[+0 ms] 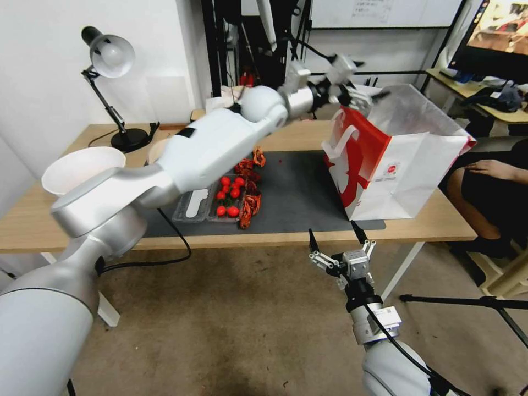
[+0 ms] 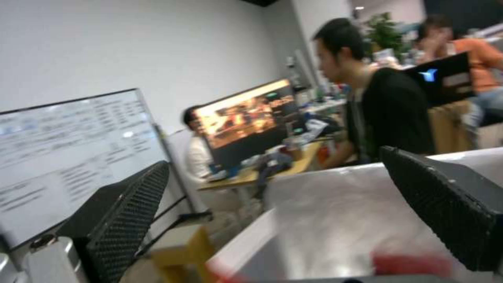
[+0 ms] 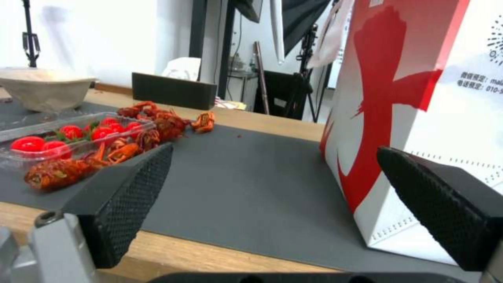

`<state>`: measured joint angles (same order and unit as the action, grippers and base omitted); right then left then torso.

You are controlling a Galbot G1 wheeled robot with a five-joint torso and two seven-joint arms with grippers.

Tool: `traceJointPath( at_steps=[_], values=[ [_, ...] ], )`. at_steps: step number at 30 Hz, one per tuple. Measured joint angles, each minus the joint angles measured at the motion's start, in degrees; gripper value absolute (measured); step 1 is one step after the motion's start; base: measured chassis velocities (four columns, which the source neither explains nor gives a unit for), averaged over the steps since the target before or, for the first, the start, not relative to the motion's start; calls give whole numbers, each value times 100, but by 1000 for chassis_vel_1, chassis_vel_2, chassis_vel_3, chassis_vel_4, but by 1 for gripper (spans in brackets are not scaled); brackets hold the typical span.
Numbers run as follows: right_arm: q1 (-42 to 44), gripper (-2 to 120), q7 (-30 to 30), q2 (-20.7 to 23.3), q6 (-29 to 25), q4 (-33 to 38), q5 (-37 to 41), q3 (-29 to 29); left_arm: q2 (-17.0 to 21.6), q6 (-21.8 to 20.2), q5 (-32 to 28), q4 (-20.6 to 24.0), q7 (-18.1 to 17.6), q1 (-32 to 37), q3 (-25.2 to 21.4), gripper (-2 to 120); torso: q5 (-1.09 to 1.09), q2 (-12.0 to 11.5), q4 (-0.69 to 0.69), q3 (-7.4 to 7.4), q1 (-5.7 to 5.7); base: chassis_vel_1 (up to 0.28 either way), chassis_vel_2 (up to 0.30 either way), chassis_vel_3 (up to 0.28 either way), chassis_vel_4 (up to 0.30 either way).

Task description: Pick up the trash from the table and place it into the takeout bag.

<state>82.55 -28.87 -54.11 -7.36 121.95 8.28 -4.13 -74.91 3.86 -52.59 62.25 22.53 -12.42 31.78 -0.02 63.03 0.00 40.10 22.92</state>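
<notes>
left hand: we see it raised over the open top of the takeout bag, arm stretched across the table; fingers wide, nothing between them. In the left wrist view the two black pads stand well apart with the bag's silvery lining below them.
right hand: we see it low in front of the table's near edge, below the bag, off the tabletop; fingers wide, holding nothing. Right wrist view shows the pads spread, looking across the mat toward the bag.
takeout bag: upright on the right part of the table, red-and-white, mouth open, white handle on the red side; its base sits partly on the dark grey mat, partly on bare wood.
trash on mat: we see red crayfish shells strung in a loose line left of mat centre, well apart from the bag; a clear plastic tray with red cherry tomatoes just beside the shells. In the right wrist view, shells lie touching the tray's edge.
white bowl: on the table's left end, partly behind our left arm.
pale bowl: right wrist view, on the mat beyond the tray.
desk lamp: far left corner of the table, head tilted.
bag contents: something red, blurred, low in the left wrist view; we cannot tell what it is.
</notes>
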Motion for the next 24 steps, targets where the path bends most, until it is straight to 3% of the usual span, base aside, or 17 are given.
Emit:
traceJointPath(
  at_steps=[1,4,5,6,9,10,11,12,14,15,18,19,21,22,24],
  values=[
    [2,98,-1,-4,5,-1,0,1,300,-20,-30,177,-95,90,-153,100,-1,0,1,0,0,0,0,0,0],
    [3,98,-2,-3,11,3,1,2,614,-58,-81,405,-198,194,-267,100,-1,0,1,0,0,0,0,0,0],
    [3,98,-2,1,17,7,1,4,920,-140,-113,696,-313,345,-399,100,-2,0,3,0,0,0,0,0,0],
    [3,98,-2,1,17,7,1,4,920,-140,-113,696,-313,345,-399,100,-2,0,3,0,0,0,0,0,0],
    [-2,98,-2,9,24,8,2,10,1510,-207,-141,1303,-529,794,-728,100,-2,0,2,0,0,0,0,0,0],
    [-2,98,-2,9,24,8,2,10,1510,-207,-141,1303,-529,794,-728,100,-2,0,2,0,0,0,0,0,0],
    [-5,98,-3,13,25,8,3,16,1780,-218,-143,1541,-596,997,-896,100,-2,0,-3,0,0,0,0,0,0],
    [-6,98,-2,14,26,8,3,18,1856,-218,-144,1600,-606,1059,-949,100,-1,0,-3,0,0,0,0,0,0],
    [-20,98,-2,17,33,8,3,36,2390,-225,-145,1970,-673,1542,-1301,100,-1,1,0,0,-1,0,0,0,0],
    [-20,98,-2,17,33,8,3,36,2390,-225,-145,1970,-673,1542,-1301,100,-1,1,0,0,-1,0,0,0,0],
    [-34,98,1,15,40,8,3,55,3012,-245,-83,2470,-742,2358,-1953,100,3,1,4,-1,-2,0,0,0,0],
    [-34,98,1,15,40,8,3,55,3012,-245,-83,2470,-742,2358,-1953,100,3,1,4,-1,-2,0,0,0,0],
    [-38,98,3,13,44,8,3,70,3282,-276,-16,2798,-806,2976,-2415,100,-7,1,4,0,-2,0,0,0,0],
    [-42,98,5,12,45,8,4,82,3412,-278,24,3023,-835,3401,-2803,100,3,1,-2,-1,-2,0,0,0,0],
    [-42,98,5,13,45,8,4,84,3455,-278,37,3119,-842,3573,-2958,100,4,1,-2,-1,-2,0,0,0,0]
  ],
)
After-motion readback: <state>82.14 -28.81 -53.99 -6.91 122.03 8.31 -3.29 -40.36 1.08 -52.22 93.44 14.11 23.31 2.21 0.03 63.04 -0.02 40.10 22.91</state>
